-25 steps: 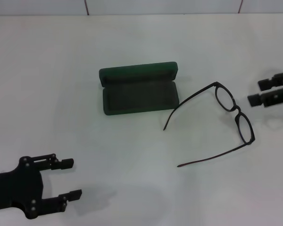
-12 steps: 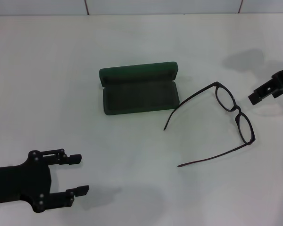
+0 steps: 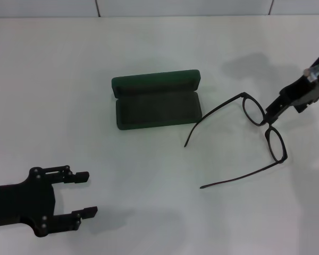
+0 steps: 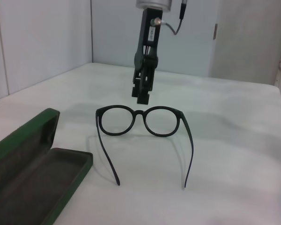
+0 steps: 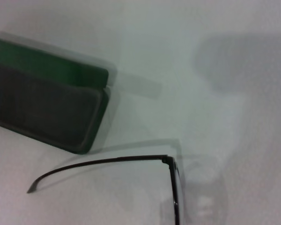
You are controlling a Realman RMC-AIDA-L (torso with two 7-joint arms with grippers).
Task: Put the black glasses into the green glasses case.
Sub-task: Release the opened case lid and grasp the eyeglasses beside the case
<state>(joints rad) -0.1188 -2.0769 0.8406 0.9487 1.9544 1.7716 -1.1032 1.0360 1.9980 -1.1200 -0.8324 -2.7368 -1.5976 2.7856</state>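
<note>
White table [image 3: 53, 79]: open green glasses case [image 3: 157, 103] mid-surface, black glasses [image 3: 266, 127] unobstructed near right edge, right gripper [image 3: 271, 113] wide above bridge, left gripper [image 3: 82, 194] wide, near-left corner.

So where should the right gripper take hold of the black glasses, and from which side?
Probably at the bridge, from above. The black glasses rest on the table with both temple arms unfolded toward the green glasses case. The bridge is the narrow bar between the two lenses, and nothing stands over it but the right gripper, just above it. The left gripper waits open, far off.
</note>
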